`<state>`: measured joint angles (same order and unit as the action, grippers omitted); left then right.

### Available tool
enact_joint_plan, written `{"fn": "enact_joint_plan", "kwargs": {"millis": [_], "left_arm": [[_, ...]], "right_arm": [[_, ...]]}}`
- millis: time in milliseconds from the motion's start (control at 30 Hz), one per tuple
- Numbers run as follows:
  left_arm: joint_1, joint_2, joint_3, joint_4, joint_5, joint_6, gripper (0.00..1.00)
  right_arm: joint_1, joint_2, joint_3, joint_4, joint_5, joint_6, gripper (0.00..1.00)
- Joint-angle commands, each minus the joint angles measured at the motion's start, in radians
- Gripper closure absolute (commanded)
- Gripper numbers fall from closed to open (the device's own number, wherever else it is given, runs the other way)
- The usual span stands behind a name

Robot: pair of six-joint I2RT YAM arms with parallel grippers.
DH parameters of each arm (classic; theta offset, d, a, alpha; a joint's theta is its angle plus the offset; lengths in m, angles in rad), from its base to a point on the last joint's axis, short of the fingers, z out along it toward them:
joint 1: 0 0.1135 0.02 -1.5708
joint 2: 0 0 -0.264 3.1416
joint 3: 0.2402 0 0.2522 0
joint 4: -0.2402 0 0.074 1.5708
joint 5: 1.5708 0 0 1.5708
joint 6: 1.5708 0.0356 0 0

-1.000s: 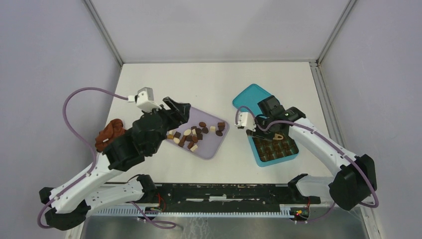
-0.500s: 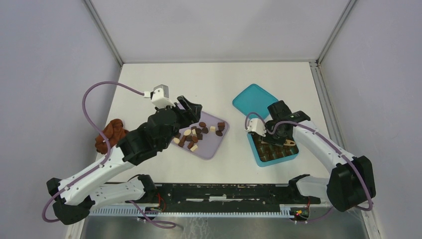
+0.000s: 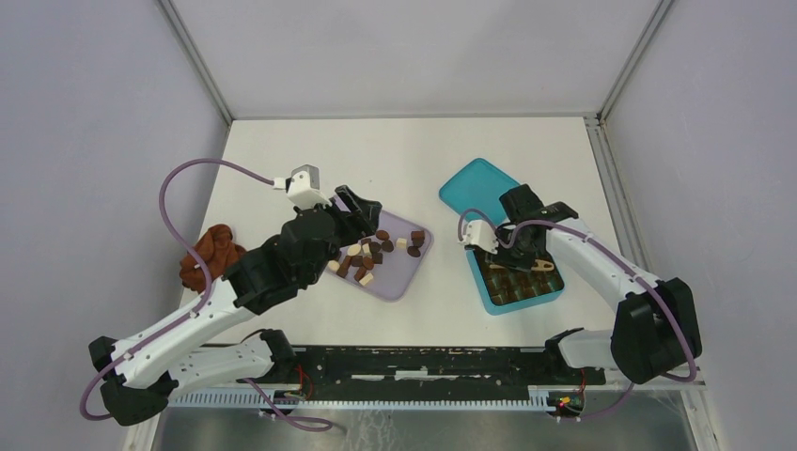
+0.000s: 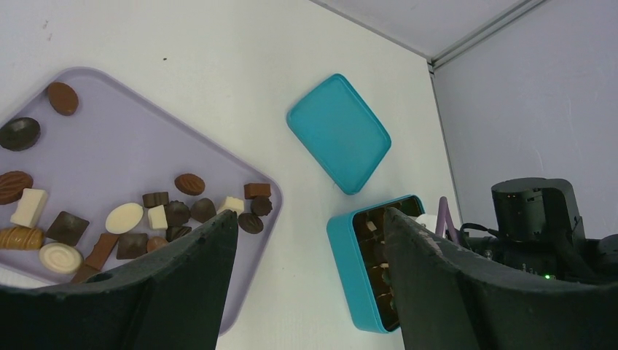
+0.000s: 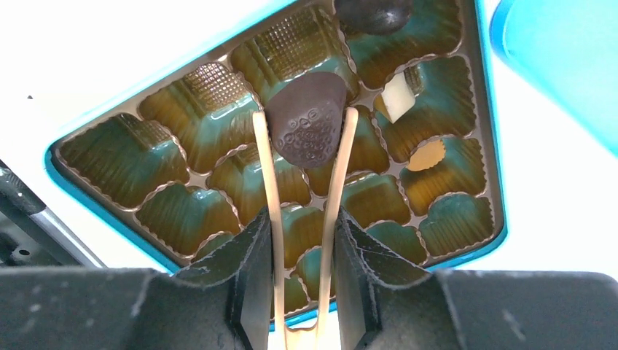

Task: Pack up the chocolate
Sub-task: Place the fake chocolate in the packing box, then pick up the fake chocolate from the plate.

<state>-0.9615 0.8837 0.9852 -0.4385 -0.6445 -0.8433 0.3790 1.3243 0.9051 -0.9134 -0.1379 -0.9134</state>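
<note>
**Dark chocolate gripped in tongs over the teal box**

The right pincer (image 5: 302,233) is clamped on a pair of thin cream tongs (image 5: 268,182). The tong tips pinch a dark brown, rounded-triangular chocolate piece (image 5: 306,120) with a stamped pattern. This piece hangs over the glossy gold-brown moulded insert (image 5: 175,109) of the rectangular teal plastic box (image 5: 57,166), near the insert's middle cups. Whether it touches the insert cannot be told. Three cups on the side toward the lid each hold a piece: a white block (image 5: 399,96), a round caramel-coloured piece (image 5: 425,154) and a dark piece (image 5: 372,11).

The flat teal lid (image 3: 475,183) lies on the white worktop (image 3: 395,160), just beside the box on its far side.

The left pincer (image 4: 310,219) has its jaws wide apart and holds nothing. It hovers above the far edge of the lavender rectangular tray (image 4: 109,146). The loose chocolates (image 4: 124,217) lie scattered on this tray in dark brown, mid brown and cream-white. A rust-brown cloth lump (image 3: 209,252) sits on the worktop left of the tray, beside the left arm.
</note>
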Motion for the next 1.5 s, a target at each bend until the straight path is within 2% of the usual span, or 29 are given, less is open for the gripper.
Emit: {"fn": "enact_joint_plan", "kwargs": {"millis": [0, 367, 667, 933, 1100, 1233, 1367, 1467], "left_arm": [[-0.002, 0.004, 0.013, 0.040, -0.014, -0.012, 0.21], [-0.001, -0.006, 0.006, 0.032, -0.023, -0.018, 0.21], [-0.001, -0.003, 0.012, 0.030, -0.021, -0.013, 0.21], [-0.001, -0.013, 0.026, 0.012, -0.028, -0.004, 0.21], [-0.001, -0.028, 0.094, -0.060, -0.064, 0.038, 0.21], [0.000, -0.066, 0.137, -0.102, -0.106, 0.063, 0.21], [-0.002, -0.119, 0.127, -0.118, -0.126, 0.053, 0.21], [-0.001, -0.163, 0.096, -0.120, -0.130, 0.025, 0.21]], "right_arm": [[0.021, 0.017, 0.042, 0.014, -0.011, 0.002, 0.65], [0.037, 0.035, 0.042, 0.025, 0.012, 0.015, 0.53], [0.038, 0.022, 0.059, 0.019, 0.010, 0.017, 0.55], [0.058, 0.038, 0.169, -0.012, -0.014, 0.024, 0.56], [0.150, 0.108, 0.286, -0.012, -0.005, 0.049, 0.56], [0.271, 0.194, 0.389, -0.011, 0.020, 0.075, 0.56], [0.372, 0.312, 0.506, -0.018, 0.077, 0.102, 0.56], [0.405, 0.407, 0.599, -0.037, 0.113, 0.113, 0.56]]}}
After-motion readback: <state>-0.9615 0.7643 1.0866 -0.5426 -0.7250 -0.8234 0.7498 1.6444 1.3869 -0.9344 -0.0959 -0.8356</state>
